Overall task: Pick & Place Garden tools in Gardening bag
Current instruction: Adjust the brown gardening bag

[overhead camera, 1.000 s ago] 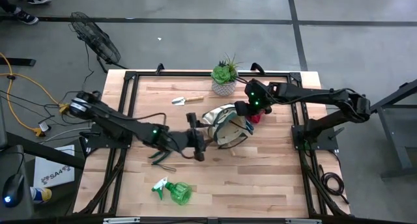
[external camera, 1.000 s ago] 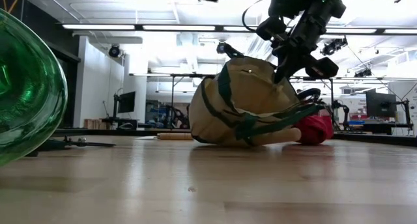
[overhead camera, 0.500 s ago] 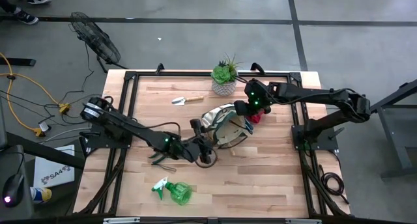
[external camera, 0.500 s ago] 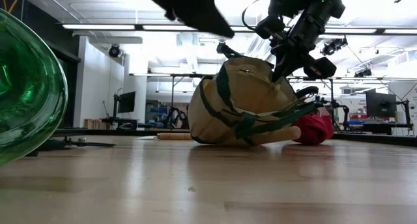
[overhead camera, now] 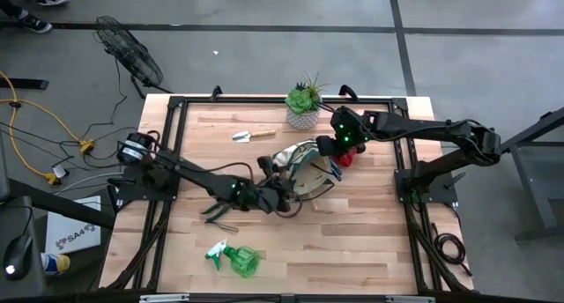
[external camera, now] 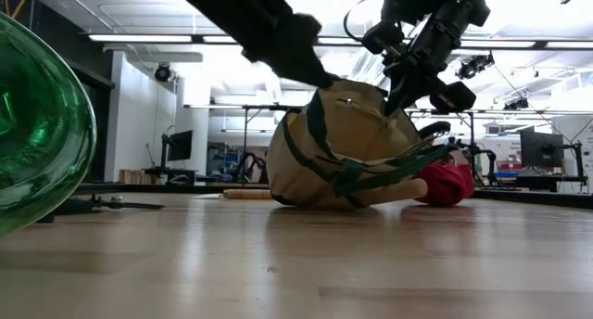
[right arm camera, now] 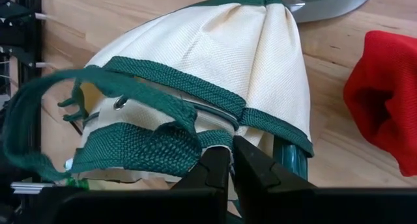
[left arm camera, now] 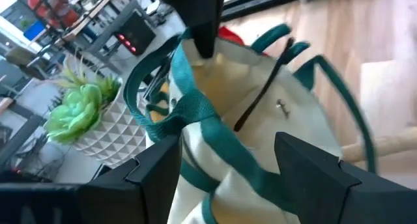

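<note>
On wooden table (overhead camera: pixel 370 241), right pincer (right arm camera: pixel 231 160) pinches gardening bag (overhead camera: pixel 304 169) trim; left pincer (left arm camera: pixel 228 159) gapes beside it

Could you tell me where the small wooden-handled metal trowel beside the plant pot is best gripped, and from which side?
Take the small wooden-handled metal trowel by its straight handle, from above: it lies flat, handle end nearer the white patterned pot but apart from it. The left tool and right tool are both at the khaki fabric bag.
</note>
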Action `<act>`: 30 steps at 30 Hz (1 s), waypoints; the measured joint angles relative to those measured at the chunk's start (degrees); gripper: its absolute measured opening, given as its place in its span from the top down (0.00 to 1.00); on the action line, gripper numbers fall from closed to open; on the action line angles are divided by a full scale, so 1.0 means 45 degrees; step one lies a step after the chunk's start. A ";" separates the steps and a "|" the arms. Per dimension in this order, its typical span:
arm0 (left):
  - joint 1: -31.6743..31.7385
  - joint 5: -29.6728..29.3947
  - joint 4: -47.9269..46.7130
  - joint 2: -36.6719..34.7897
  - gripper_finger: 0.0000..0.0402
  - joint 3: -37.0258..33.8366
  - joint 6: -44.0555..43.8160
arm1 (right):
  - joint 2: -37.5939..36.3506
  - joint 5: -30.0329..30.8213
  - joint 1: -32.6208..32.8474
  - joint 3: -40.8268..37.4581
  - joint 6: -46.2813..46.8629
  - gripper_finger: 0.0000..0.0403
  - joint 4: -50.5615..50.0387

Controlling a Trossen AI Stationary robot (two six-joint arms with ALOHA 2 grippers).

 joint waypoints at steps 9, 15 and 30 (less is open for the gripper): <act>0.0536 0.1170 -0.1259 0.0000 0.41 0.0004 -0.0998 | 0.0000 -0.0049 0.0000 0.0000 -0.0002 0.99 0.0032; 0.0523 0.1230 -0.3044 0.0000 0.44 0.0000 -0.2026 | 0.0000 -0.0092 0.0000 0.0000 -0.0002 0.99 0.0029; 0.0528 0.1933 -0.4374 -0.0015 0.97 0.0000 -0.4188 | 0.0000 -0.0307 0.0067 0.0000 0.0061 0.99 0.0031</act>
